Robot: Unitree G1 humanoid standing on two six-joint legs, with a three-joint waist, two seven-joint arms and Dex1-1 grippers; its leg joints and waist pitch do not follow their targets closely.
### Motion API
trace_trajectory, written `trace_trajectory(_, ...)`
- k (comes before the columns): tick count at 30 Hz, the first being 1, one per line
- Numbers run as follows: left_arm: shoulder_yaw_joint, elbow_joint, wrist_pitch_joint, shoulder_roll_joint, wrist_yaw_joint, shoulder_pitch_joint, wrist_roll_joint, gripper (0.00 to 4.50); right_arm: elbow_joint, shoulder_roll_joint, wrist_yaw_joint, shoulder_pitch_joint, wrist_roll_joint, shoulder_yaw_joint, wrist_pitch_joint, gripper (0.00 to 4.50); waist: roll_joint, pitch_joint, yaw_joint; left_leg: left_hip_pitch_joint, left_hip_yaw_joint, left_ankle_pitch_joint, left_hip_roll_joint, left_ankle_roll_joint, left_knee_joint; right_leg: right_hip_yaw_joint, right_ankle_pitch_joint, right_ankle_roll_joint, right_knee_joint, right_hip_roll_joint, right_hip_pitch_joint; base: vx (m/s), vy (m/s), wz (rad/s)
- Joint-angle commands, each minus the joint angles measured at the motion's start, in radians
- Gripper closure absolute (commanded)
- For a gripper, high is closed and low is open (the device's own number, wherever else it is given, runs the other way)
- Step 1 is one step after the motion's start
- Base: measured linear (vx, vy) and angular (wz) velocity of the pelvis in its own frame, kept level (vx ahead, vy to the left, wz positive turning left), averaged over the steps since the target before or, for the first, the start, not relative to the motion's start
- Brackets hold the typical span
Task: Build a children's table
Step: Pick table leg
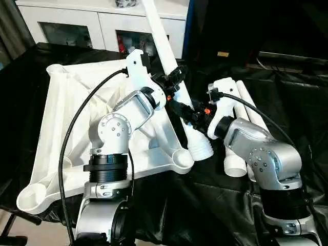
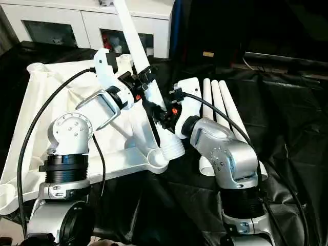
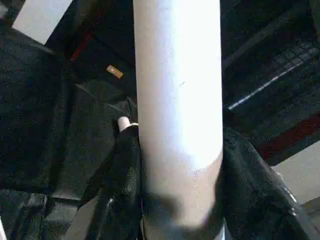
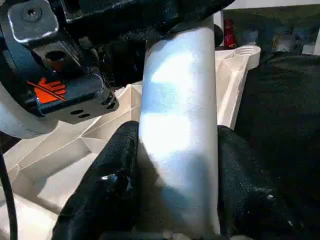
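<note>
The white tabletop (image 1: 66,107) lies upside down on black cloth, ribs up, with round sockets at its corners. Both grippers hold one long white leg (image 1: 163,38) that leans away towards the cabinet. My left gripper (image 1: 174,82) is shut on the leg's middle, and my right gripper (image 1: 192,115) is shut on it lower down. The leg's ribbed end (image 1: 201,149) sits just outside the near right corner socket (image 1: 182,159), not in it. In the wrist views black fingers (image 3: 120,185) (image 4: 110,175) press both sides of the leg (image 3: 177,100) (image 4: 180,125). Three more legs (image 2: 220,102) lie side by side to the right.
A white cabinet with glass doors (image 1: 102,20) stands right behind the table. Black cloth (image 1: 287,102) covers the work surface. A black cable (image 1: 72,133) loops over the tabletop beside my left arm, and another (image 1: 256,107) runs along my right arm.
</note>
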Motion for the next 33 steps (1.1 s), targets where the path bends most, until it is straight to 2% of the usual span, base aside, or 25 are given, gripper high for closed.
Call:
trace_trajectory(1,-0.006,0.0,0.036,-0.092,0.0,-0.013,-0.007,2.67,-0.045,-0.005,0.005,-0.024,0.002,0.0,-0.038,2.72,-0.001,-0.077,0.0,0.0,-0.01,-0.039,0.034,0.047,-0.065,0.045,-0.138,-0.202,-0.07,-0.064,0.073,0.0,0.0,0.0)
trace_trajectory(9,-0.028,-0.004,0.05,-0.072,-0.04,-0.006,-0.07,2.7,-0.052,-0.01,0.053,-0.02,0.016,0.021,-0.046,2.72,-0.002,-0.077,0.002,0.001,-0.009,-0.036,0.035,0.054,-0.065,0.045,-0.141,-0.202,-0.069,-0.065,0.072,0.0,0.0,0.0)
trace_trajectory(11,-0.048,-0.003,0.047,-0.05,-0.087,-0.003,-0.07,2.7,-0.048,-0.007,0.07,-0.016,0.042,0.008,-0.036,2.02,0.001,-0.077,0.003,0.0,-0.01,-0.031,0.034,0.055,-0.065,0.045,-0.14,-0.199,-0.069,-0.065,0.073,0.0,0.0,0.0)
trace_trajectory(14,-0.068,0.005,0.047,-0.008,-0.17,-0.005,-0.072,2.71,-0.05,-0.018,0.119,-0.004,0.102,-0.025,-0.017,1.98,-0.005,-0.078,0.004,0.0,-0.009,-0.02,0.035,0.069,-0.065,0.045,-0.124,-0.2,-0.068,-0.065,0.073,0.0,0.0,0.0)
trace_trajectory(16,-0.094,0.008,0.043,0.034,-0.242,-0.009,-0.068,2.71,-0.06,-0.04,0.175,0.013,0.15,-0.041,-0.004,1.76,-0.001,-0.08,0.007,0.001,-0.01,-0.015,0.035,0.071,-0.064,0.045,-0.119,-0.204,-0.065,-0.067,0.074,0.0,0.0,0.0)
trace_trajectory(17,-0.123,0.013,0.047,0.091,-0.326,-0.018,-0.062,2.72,-0.069,-0.074,0.256,0.035,0.202,-0.055,0.012,1.63,0.003,-0.079,0.011,0.003,-0.011,-0.015,0.033,0.081,-0.065,0.044,-0.116,-0.203,-0.066,-0.064,0.074,0.0,0.0,0.0)
trace_trajectory(20,-0.128,0.021,0.069,0.132,-0.41,-0.034,-0.094,2.73,-0.068,-0.114,0.328,0.051,0.229,-0.055,0.03,1.44,0.003,-0.079,0.01,0.003,-0.009,-0.013,0.036,0.083,-0.063,0.044,-0.104,-0.217,-0.063,-0.066,0.075,0.0,0.0,0.0)
trace_trajectory(21,-0.134,0.021,0.083,0.153,-0.458,-0.042,-0.109,2.73,-0.064,-0.135,0.364,0.056,0.241,-0.052,0.04,1.44,-0.001,-0.079,0.011,0.003,-0.008,-0.016,0.034,0.083,-0.064,0.043,-0.111,-0.218,-0.065,-0.066,0.076,0.0,0.0,0.0)
trace_trajectory(22,-0.139,0.022,0.092,0.167,-0.489,-0.047,-0.117,2.73,-0.061,-0.148,0.388,0.058,0.249,-0.05,0.046,1.31,0.003,-0.078,0.012,0.002,-0.01,-0.021,0.035,0.078,-0.064,0.043,-0.123,-0.222,-0.063,-0.067,0.077,0.0,0.0,0.0)
trace_trajectory(23,-0.13,0.025,0.111,0.185,-0.569,-0.061,-0.149,2.73,-0.042,-0.183,0.447,0.057,0.254,-0.032,0.057,1.18,0.016,-0.078,0.012,0.003,-0.011,-0.027,0.035,0.07,-0.064,0.043,-0.134,-0.226,-0.064,-0.068,0.075,0.0,0.0,0.0)
trace_trajectory(24,-0.128,0.026,0.116,0.189,-0.585,-0.064,-0.155,2.73,-0.038,-0.19,0.459,0.057,0.255,-0.028,0.058,1.11,0.009,-0.079,0.012,0.006,-0.008,-0.033,0.031,0.072,-0.062,0.042,-0.141,-0.226,-0.07,-0.066,0.075,0.0,0.0,0.0)
trace_trajectory(25,-0.122,0.031,0.124,0.193,-0.608,-0.071,-0.165,2.73,-0.03,-0.201,0.478,0.054,0.254,-0.02,0.06,1.07,0.01,-0.077,0.013,0.006,-0.008,-0.037,0.034,0.071,-0.063,0.043,-0.132,-0.237,-0.068,-0.066,0.074,0.0,0.0,0.0)
trace_trajectory(26,-0.123,0.031,0.128,0.201,-0.646,-0.075,-0.179,2.73,-0.022,-0.214,0.5,0.051,0.256,-0.011,0.063,0.99,0.015,-0.076,0.013,0.003,-0.01,-0.046,0.036,0.065,-0.064,0.043,-0.141,-0.242,-0.066,-0.069,0.076,0.0,0.0,0.0)
trace_trajectory(27,-0.128,0.032,0.131,0.217,-0.717,-0.082,-0.197,2.73,-0.004,-0.233,0.537,0.045,0.261,0.005,0.069,0.99,0.025,-0.078,0.015,0.007,-0.01,-0.049,0.034,0.064,-0.063,0.042,-0.147,-0.243,-0.068,-0.069,0.075,0.0,0.0,0.0)
trace_trajectory(28,-0.134,0.023,0.121,0.226,-0.774,-0.081,-0.209,2.73,0.008,-0.244,0.56,0.041,0.269,0.012,0.079,0.94,0.013,-0.078,0.012,0.004,-0.009,-0.047,0.033,0.069,-0.064,0.042,-0.149,-0.243,-0.07,-0.067,0.079,0.0,0.0,0.0)
trace_trajectory(29,-0.142,0.014,0.118,0.245,-0.825,-0.081,-0.23,2.73,0.014,-0.263,0.587,0.039,0.277,0.025,0.083,0.92,0.011,-0.076,0.014,0.002,-0.009,-0.052,0.033,0.072,-0.064,0.042,-0.164,-0.24,-0.069,-0.068,0.08,0.0,0.0,0.0)
trace_trajectory(31,-0.134,0.005,0.118,0.248,-0.847,-0.081,-0.251,2.73,0.016,-0.272,0.609,0.033,0.287,0.033,0.093,0.92,0.016,-0.078,0.015,0.001,-0.009,-0.045,0.034,0.068,-0.063,0.042,-0.181,-0.233,-0.068,-0.07,0.079,0.0,0.0,0.0)
trace_trajectory(32,-0.126,-0.009,0.128,0.249,-0.872,-0.075,-0.277,2.73,0.026,-0.282,0.637,0.027,0.293,0.04,0.098,0.92,-0.005,-0.079,0.012,0.001,-0.007,-0.04,0.035,0.071,-0.063,0.042,-0.184,-0.232,-0.069,-0.069,0.081,0.0,0.0,0.0)
trace_trajectory(33,-0.129,-0.026,0.133,0.255,-0.904,-0.066,-0.294,2.73,0.036,-0.287,0.656,0.02,0.3,0.042,0.103,1.1,-0.005,-0.081,0.016,0.0,-0.008,-0.032,0.035,0.073,-0.062,0.042,-0.183,-0.236,-0.064,-0.071,0.084,0.0,0.0,0.0)
